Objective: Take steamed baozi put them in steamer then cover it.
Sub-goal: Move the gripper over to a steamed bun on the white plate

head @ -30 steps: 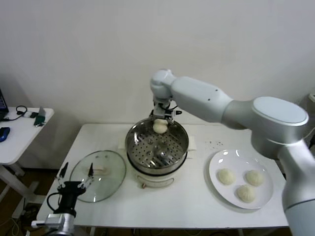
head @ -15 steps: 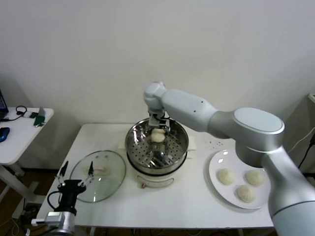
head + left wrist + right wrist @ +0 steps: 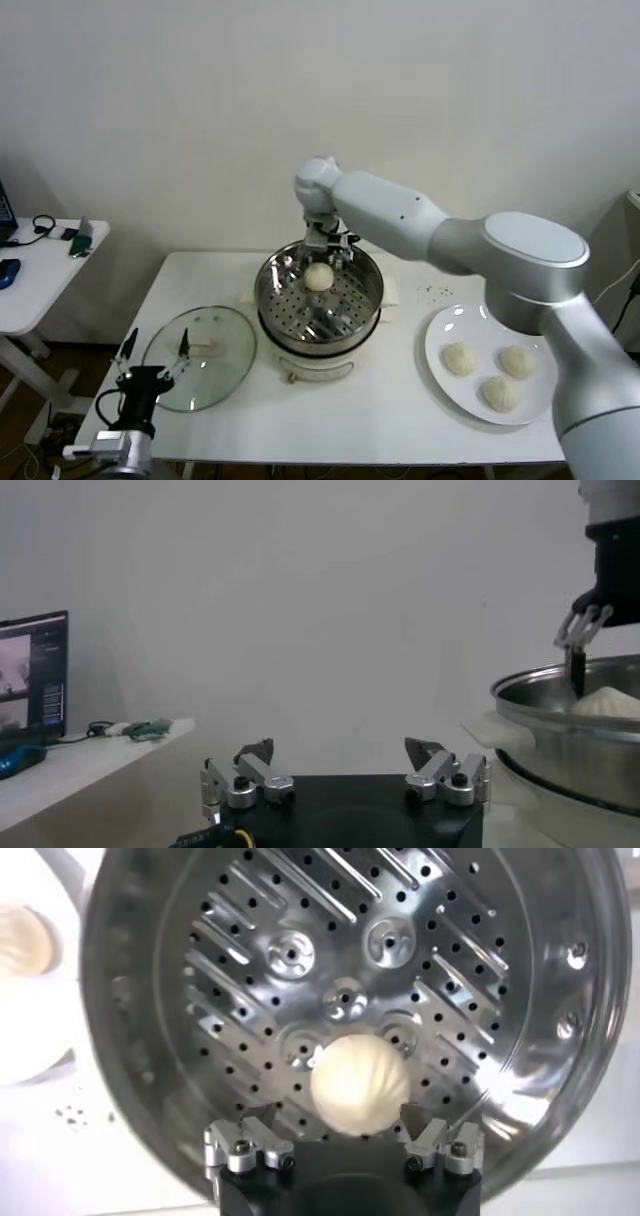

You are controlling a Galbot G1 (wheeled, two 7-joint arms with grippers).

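We see the right gripper [image 3: 322, 243] above the far side of the steamer [image 3: 372, 290], fingers spread and released; one bun [image 3: 318, 277] sits free on the perforated floor just beneath it. Three more buns [image 3: 460, 358] rest on the white plate [image 3: 437, 338] to the steamer's right. The glass lid [image 3: 200, 355] lies flat on the table [image 3: 400, 410] to the steamer's left. The left gripper [image 3: 152, 372] idles near the lid, fingers apart, holding nothing.
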